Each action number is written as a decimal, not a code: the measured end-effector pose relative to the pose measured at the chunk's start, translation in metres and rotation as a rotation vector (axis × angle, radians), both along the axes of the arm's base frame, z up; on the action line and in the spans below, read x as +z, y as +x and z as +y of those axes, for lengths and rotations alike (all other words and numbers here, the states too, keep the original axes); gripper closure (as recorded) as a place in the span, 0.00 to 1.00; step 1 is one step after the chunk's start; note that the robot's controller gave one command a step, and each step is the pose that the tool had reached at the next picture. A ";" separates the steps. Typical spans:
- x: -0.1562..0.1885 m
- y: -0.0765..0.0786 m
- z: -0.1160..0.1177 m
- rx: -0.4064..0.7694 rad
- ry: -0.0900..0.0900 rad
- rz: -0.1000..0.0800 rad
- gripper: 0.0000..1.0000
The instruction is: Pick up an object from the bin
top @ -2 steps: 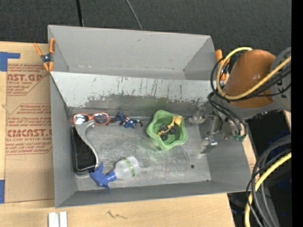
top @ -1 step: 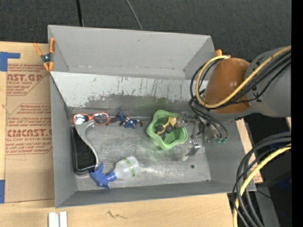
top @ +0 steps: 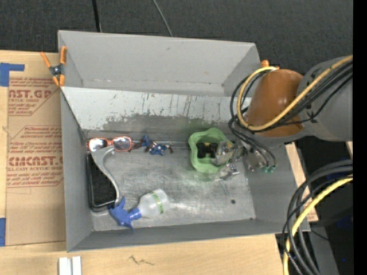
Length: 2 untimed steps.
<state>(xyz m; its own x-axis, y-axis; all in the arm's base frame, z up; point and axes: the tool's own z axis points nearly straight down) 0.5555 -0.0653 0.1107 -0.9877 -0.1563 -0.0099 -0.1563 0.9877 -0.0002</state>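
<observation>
A light green cup-like thing [top: 202,152] with a dark inside lies at the right of the bin floor, near the back wall. My gripper [top: 225,157] is down at its right side, touching or overlapping its rim. Small metallic parts of the gripper partly cover the green thing's right edge.
Orange-framed sunglasses [top: 112,144] and a small blue toy [top: 154,148] lie along the back wall. A black flat case [top: 100,186] with a white handle lies at the left wall. A clear spray bottle [top: 143,207] with a blue nozzle lies at the front. The arm fills the bin's right side.
</observation>
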 end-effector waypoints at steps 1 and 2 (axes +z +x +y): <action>0.000 0.000 0.000 0.000 0.000 0.000 1.00; 0.121 -0.021 0.012 0.008 -0.001 0.009 1.00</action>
